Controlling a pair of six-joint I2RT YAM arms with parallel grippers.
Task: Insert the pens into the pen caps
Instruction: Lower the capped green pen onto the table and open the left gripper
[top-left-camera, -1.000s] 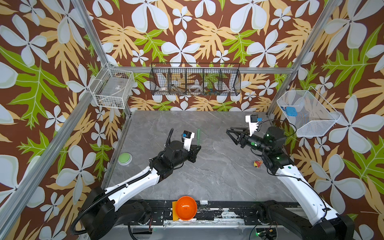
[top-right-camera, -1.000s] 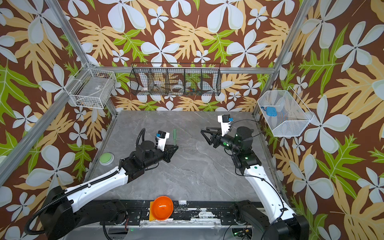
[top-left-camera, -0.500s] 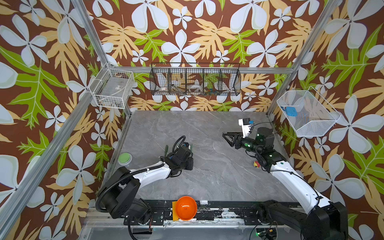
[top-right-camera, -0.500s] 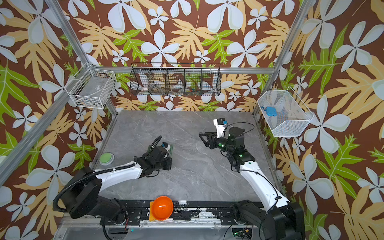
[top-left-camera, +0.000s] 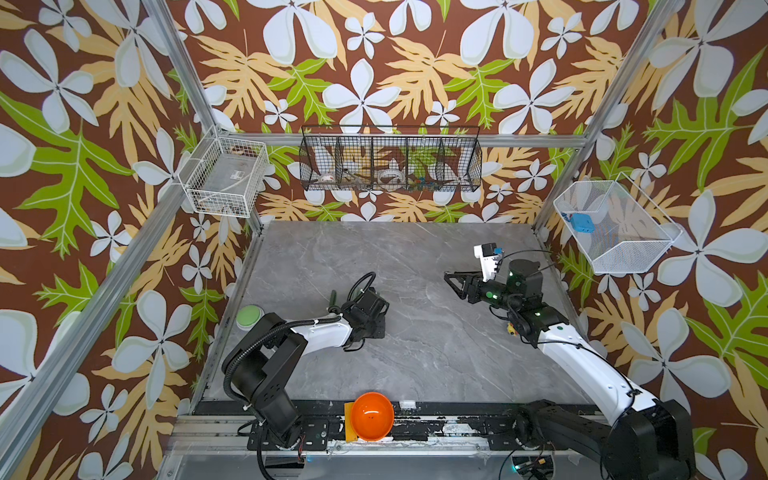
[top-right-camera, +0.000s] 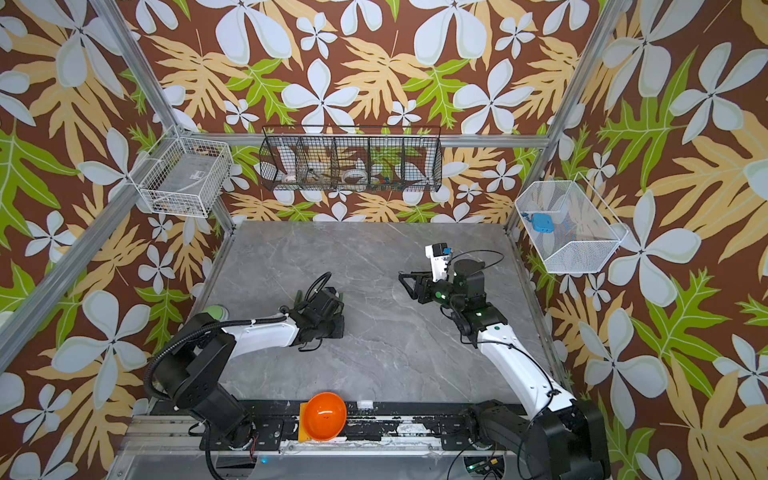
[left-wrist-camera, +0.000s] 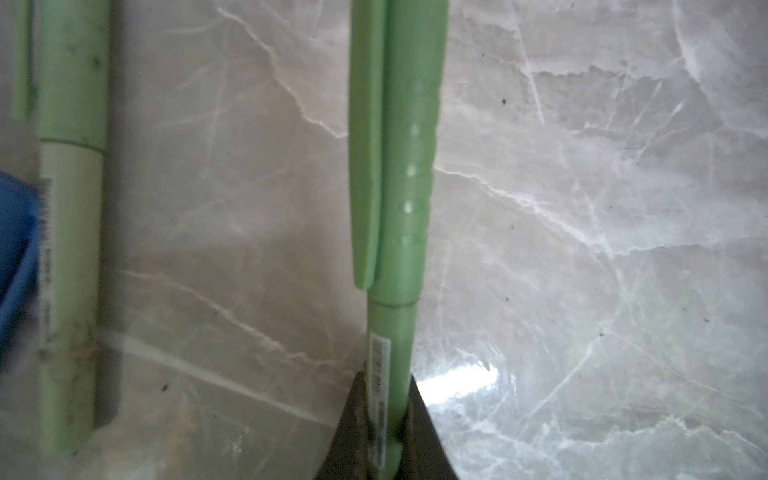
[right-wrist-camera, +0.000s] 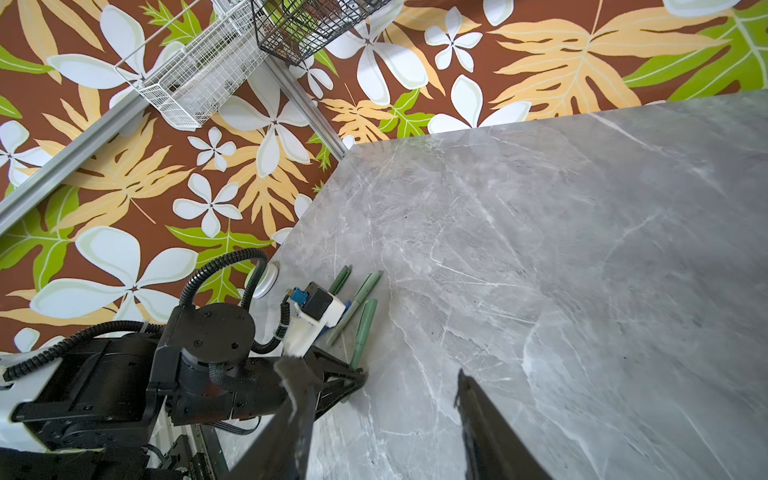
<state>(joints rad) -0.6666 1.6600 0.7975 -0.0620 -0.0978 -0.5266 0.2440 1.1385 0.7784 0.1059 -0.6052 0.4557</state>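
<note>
Left wrist view is showing left fingers (left-wrist-camera: 424, 449) clamping a capped pen (left-wrist-camera: 399, 166), newly lowered beside finished pens (left-wrist-camera: 70, 249), likely for release. Right fingers (right-wrist-camera: 486, 432) are hanging apart, empty.

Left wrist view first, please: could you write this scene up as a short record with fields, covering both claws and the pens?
left claw: shut on the green pen
held pen: cap fitted; low over the table, contact cannot be told
right claw: open, empty, above the table, apart from the pens
beside held pen: pale green pen, capped, lying on the table
farther off: dark green pen, lying flat, partly hidden by the left wrist camera
</note>
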